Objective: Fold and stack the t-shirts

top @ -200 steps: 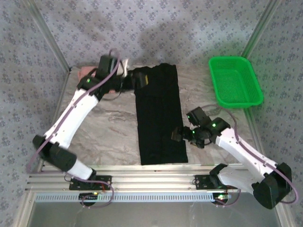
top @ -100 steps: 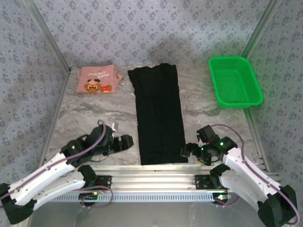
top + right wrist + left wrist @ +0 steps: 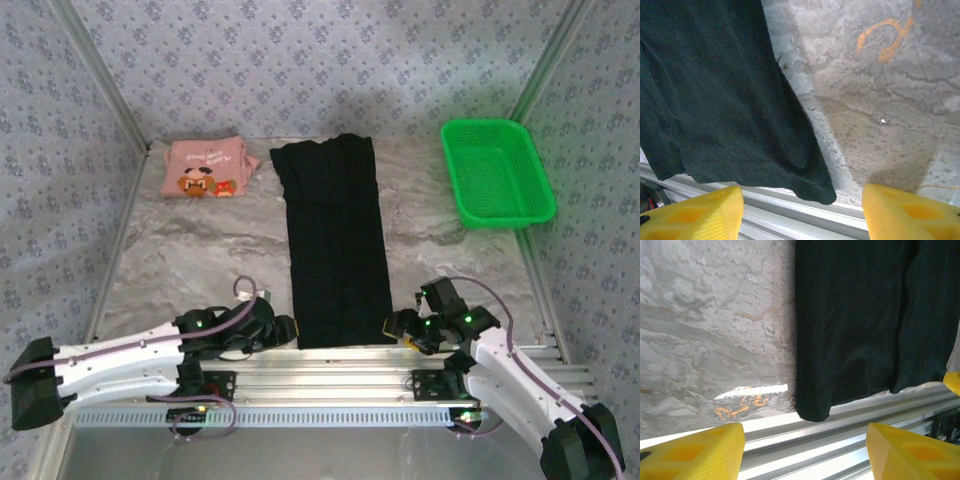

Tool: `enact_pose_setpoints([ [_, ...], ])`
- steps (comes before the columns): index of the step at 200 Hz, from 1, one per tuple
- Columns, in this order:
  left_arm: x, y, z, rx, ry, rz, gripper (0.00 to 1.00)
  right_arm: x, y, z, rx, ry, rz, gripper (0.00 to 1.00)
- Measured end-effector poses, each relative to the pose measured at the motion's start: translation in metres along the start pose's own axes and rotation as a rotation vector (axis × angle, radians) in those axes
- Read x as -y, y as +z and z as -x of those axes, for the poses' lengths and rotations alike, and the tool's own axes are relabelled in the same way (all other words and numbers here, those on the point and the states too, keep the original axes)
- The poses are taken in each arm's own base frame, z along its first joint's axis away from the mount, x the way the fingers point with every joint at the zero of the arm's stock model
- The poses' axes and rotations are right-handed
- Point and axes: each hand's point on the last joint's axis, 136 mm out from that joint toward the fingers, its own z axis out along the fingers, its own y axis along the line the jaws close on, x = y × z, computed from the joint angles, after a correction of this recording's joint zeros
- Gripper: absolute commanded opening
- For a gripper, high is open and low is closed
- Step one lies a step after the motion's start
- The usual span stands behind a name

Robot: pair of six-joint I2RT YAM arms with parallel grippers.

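Heads up: your left gripper (image 3: 283,328) and right gripper (image 3: 397,325) both sit with jaws apart and empty, one at each near corner of the black t-shirt (image 3: 335,250). It lies as a long strip down the middle of the table (image 3: 200,260). Its hem reaches onto the aluminium rail (image 3: 330,362), so you could pinch just one layer or scrape metal, and the fold would go crooked. The pink t-shirt (image 3: 205,168) sits folded far-left. The top is marbled, patterned walls (image 3: 330,60) close it in, and a green basket (image 3: 497,165) sits far-right.
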Motion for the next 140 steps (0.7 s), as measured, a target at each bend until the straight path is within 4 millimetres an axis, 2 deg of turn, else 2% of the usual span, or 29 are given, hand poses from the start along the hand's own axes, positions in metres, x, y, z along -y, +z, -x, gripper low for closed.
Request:
enact_pose_setpoints([
  [48, 0.010, 0.022, -0.007, -0.040, -0.060, -0.008, 0.61, -0.006, 0.001, 0.005, 0.012, -0.006, 0.021, 0.63],
  [87, 0.002, 0.044, -0.016, -0.090, -0.070, 0.065, 0.56, -0.003, 0.002, 0.005, 0.006, -0.004, 0.011, 0.62],
  [140, 0.004, 0.056, -0.017, -0.097, -0.086, 0.086, 0.52, -0.001, 0.004, 0.004, -0.003, -0.011, 0.001, 0.61],
])
